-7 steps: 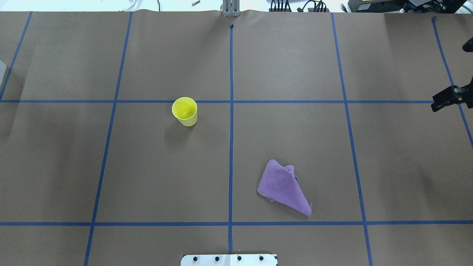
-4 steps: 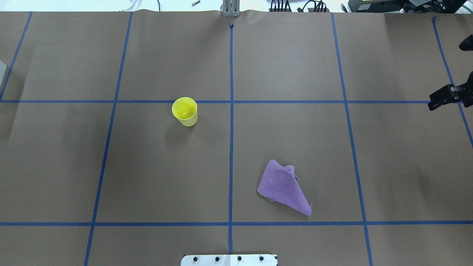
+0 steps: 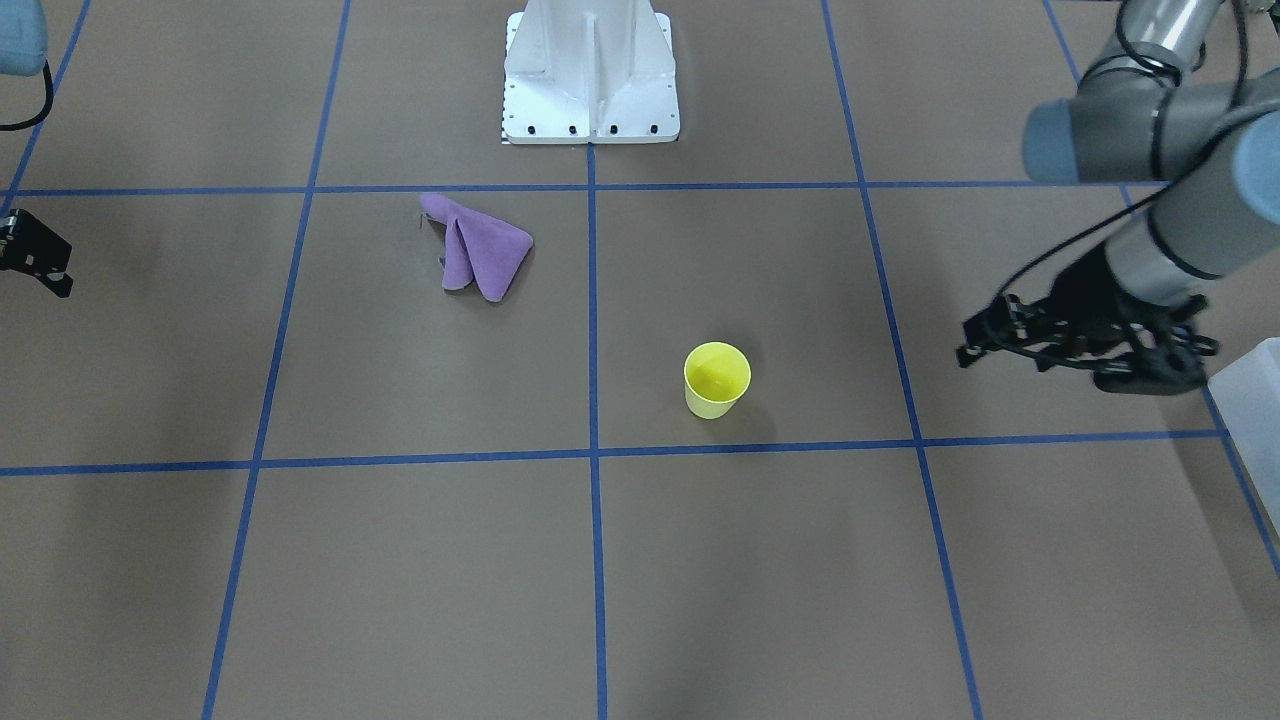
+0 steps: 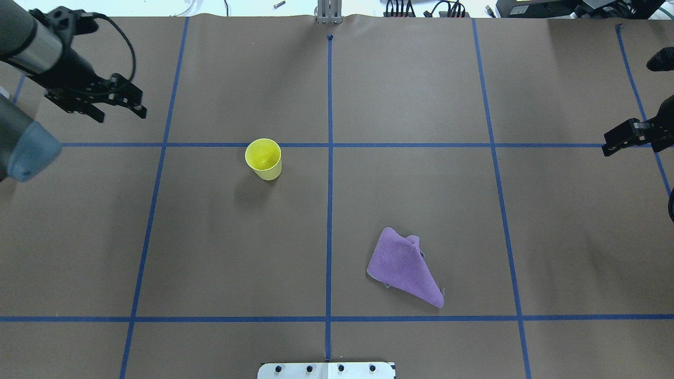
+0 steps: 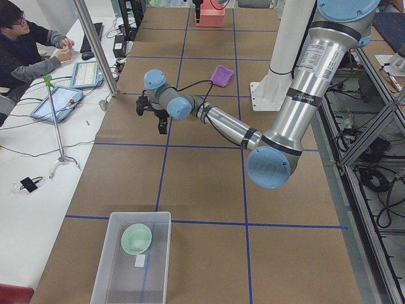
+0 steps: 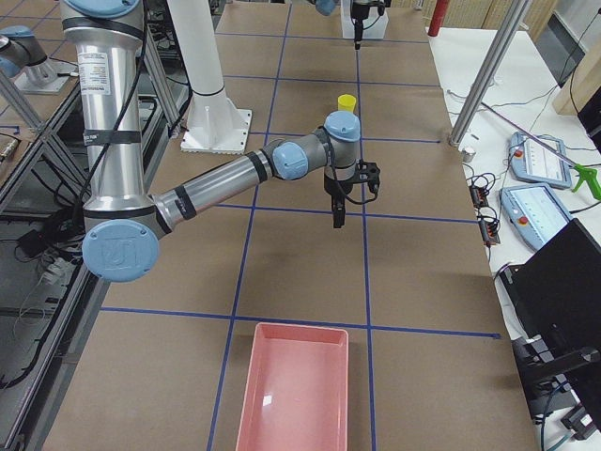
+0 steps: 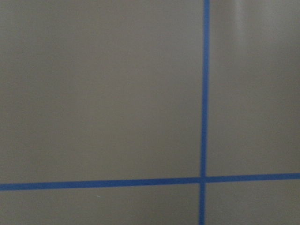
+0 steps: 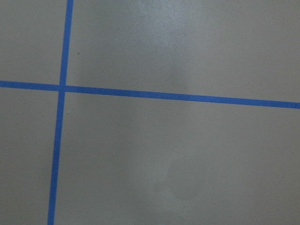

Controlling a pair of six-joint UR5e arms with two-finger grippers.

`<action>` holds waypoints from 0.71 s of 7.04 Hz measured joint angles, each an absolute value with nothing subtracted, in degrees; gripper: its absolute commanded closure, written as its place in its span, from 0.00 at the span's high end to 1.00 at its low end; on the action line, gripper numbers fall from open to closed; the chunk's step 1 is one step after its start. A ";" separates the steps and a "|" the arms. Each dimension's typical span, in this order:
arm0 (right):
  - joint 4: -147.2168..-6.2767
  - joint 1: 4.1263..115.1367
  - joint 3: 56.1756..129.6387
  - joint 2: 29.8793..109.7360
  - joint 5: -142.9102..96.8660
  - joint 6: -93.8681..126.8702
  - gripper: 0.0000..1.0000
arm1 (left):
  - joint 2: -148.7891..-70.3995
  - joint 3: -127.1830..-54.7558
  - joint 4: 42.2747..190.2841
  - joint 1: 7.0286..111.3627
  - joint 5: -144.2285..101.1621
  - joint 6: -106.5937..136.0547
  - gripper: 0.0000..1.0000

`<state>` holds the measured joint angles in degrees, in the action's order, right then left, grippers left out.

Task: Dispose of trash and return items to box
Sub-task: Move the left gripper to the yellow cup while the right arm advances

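Just brown-papered table [image 4: 421, 79] w/ blue tape grid [image 4: 330, 145] — operator [image 5: 28, 47] alongside.

**A:** Is any writing readable?

**B:** Hardly any. The blue joint cap [image 6: 120, 252] on the near arm, seen from the right end, bears a pale mark that looks like the letters "UR".

**A:** Any labels?

**B:** A small white label [image 5: 140, 260] lies in the clear box [image 5: 104, 278], but its print is too small to read. The band [image 5: 308, 58] of fine print around the near arm's upper part is too small as well.
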<state>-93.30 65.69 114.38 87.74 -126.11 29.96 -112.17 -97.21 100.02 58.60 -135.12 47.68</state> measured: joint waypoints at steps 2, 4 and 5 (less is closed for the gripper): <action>-93.26 63.04 114.52 85.38 -125.90 35.47 1.00 | -116.00 -98.20 100.12 48.16 -128.43 57.30 0.98; -93.25 60.33 114.59 83.41 -125.03 40.29 1.00 | -118.86 -97.44 100.52 42.56 -123.33 63.10 0.98; -93.25 59.74 114.63 83.16 -124.82 41.04 1.00 | -120.27 -96.35 101.97 41.93 -122.77 65.24 0.97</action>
